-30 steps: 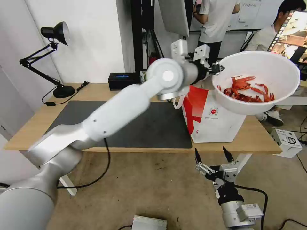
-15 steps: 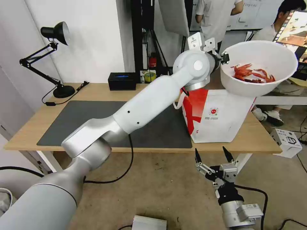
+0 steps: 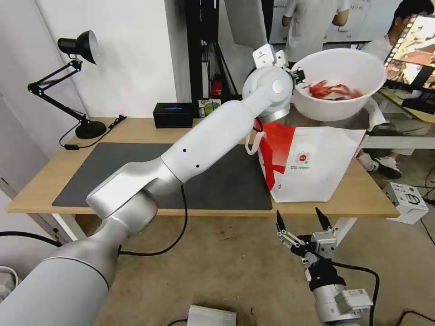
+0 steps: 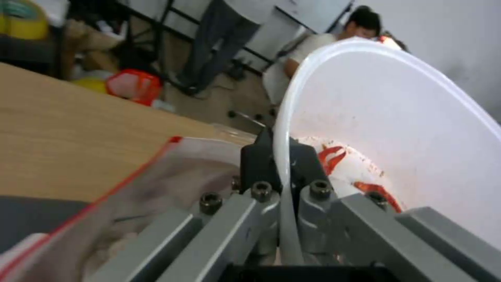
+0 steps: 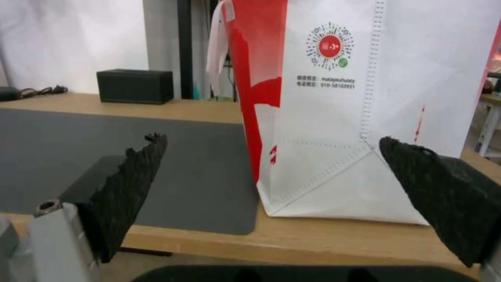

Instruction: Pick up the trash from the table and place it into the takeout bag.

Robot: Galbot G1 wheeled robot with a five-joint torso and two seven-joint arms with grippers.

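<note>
The long light-wood surface [image 3: 136,131] carries a large dark grey mat [image 3: 217,181], and on its right end stands the takeout bag [image 3: 312,167], upright, white with a red side panel and a small round logo on its face, its mouth open at the top. The left arm reaches diagonally up and across from the lower left, elbow bent above the mat, forearm rising to a wrist held high beside the bag's near top corner. The left tool [image 3: 299,76] is pinched tight on the rim of the white bowl [image 3: 344,97], one finger [image 4: 256,164] outside the wall and the other inside, as the left wrist view shows. The bowl hangs in the air above the bag's open mouth, close to level, with red shells [image 3: 333,90] lying in its bottom. In the left wrist view the bag's foil lining and red-edged rim lie just below the bowl. The right arm is parked low in front of the surface's edge, below the bag, its right tool [image 3: 302,221] pointing up with its two black fingertips spread wide and holding nothing. At the surface's far edge sits a black tissue box [image 3: 174,114], and a black desk lamp [image 3: 74,81] stands at the far left corner.
</note>
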